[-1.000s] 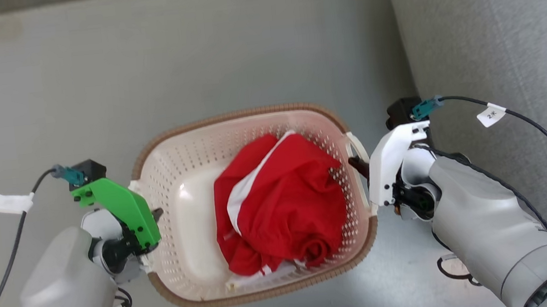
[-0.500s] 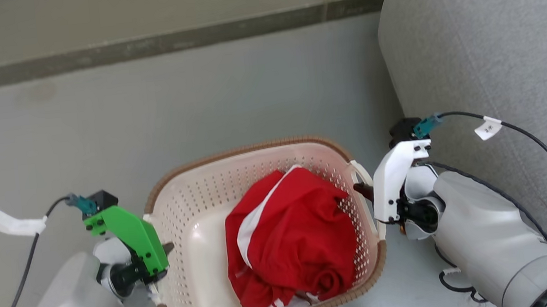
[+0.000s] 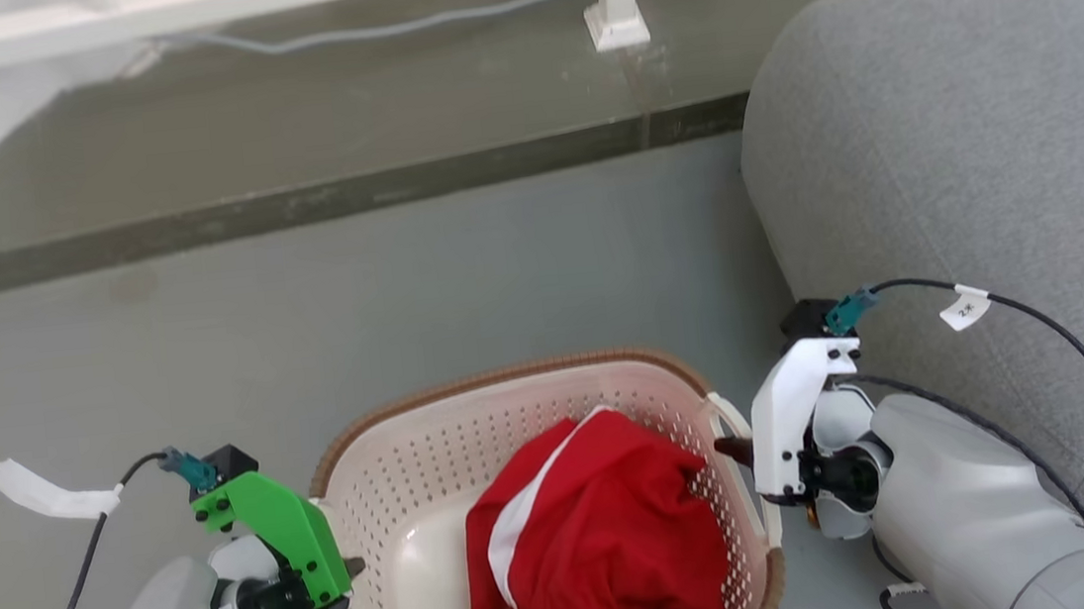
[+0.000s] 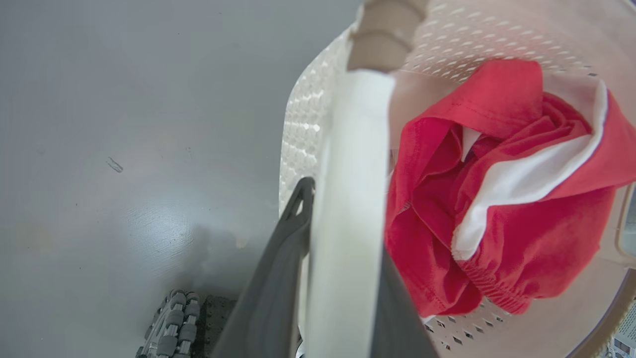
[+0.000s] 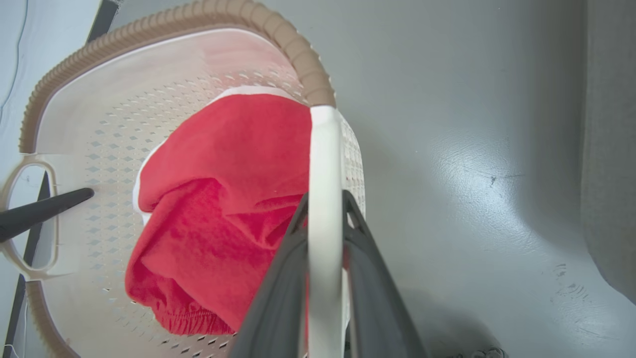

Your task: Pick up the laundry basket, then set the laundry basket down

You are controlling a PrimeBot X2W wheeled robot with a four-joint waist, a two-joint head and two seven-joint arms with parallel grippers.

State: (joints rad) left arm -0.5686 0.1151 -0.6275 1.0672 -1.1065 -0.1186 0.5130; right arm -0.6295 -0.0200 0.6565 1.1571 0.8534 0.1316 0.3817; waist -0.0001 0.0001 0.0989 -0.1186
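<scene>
The head camera is tilting upward; the left tool (image 4: 348,223) and right tool (image 5: 325,199) are still clamping the basket (image 3: 509,375) by its handles (image 5: 325,149).

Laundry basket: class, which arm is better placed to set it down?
Neither alone, probably: left gripper and right gripper each clamp one side of the laundry basket, so both should lower together.

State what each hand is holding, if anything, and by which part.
The laundry basket: left hand clamps its left handle, right hand clamps its right handle.
</scene>
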